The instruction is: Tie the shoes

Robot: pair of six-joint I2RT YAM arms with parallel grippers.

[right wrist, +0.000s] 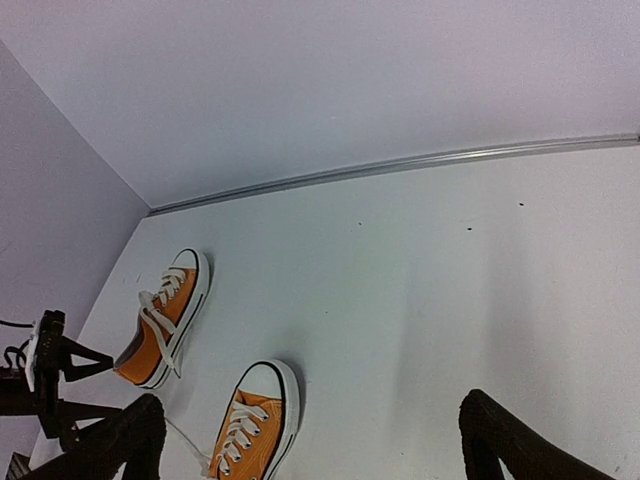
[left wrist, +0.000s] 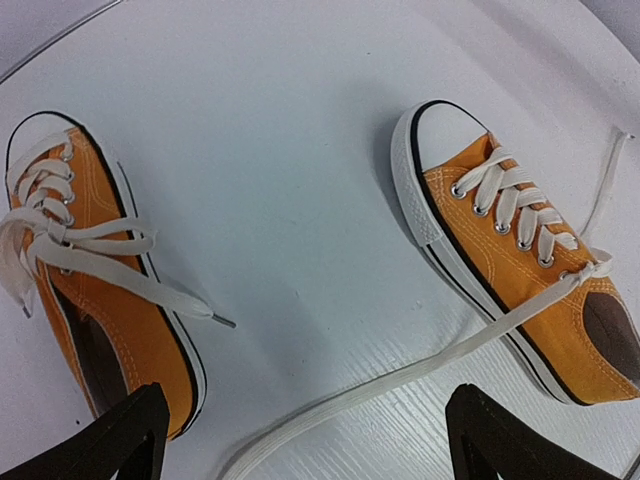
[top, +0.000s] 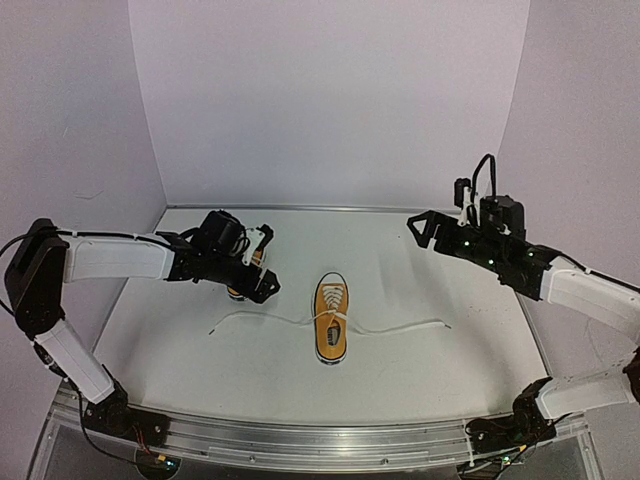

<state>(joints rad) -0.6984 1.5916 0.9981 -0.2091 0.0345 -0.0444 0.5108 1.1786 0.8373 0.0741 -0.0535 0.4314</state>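
Clearly, both tools stand spread wide, and nothing is held between their fingers. The left tool [top: 264,266] hangs low over the left part of the white table [top: 420,375]. In its own wrist view the two dark fingertips [left wrist: 110,445] show at the bottom corners, far from each other, with only table and a piece of lace between them. The right tool [top: 422,230] is higher, over the right rear part of the table, well apart from both shoes. Its fingers [right wrist: 520,445] also stand wide apart at the bottom of its wrist view.

The middle shoe [top: 331,322] rests on its sole near the centre of the table, with the white toe cap pointing to the back wall. Its white laces [top: 395,327] lie stretched flat on the table, one end going out to the left and one to the right, and they cross above the tongue. The second shoe [top: 238,292] stands to the left of it, just under the left tool, so the top view hides most of it. In the left wrist view the second shoe [left wrist: 100,300] has loose lace ends, and one end falls over its side onto the table. The two shoes do not touch; bare table is between them.
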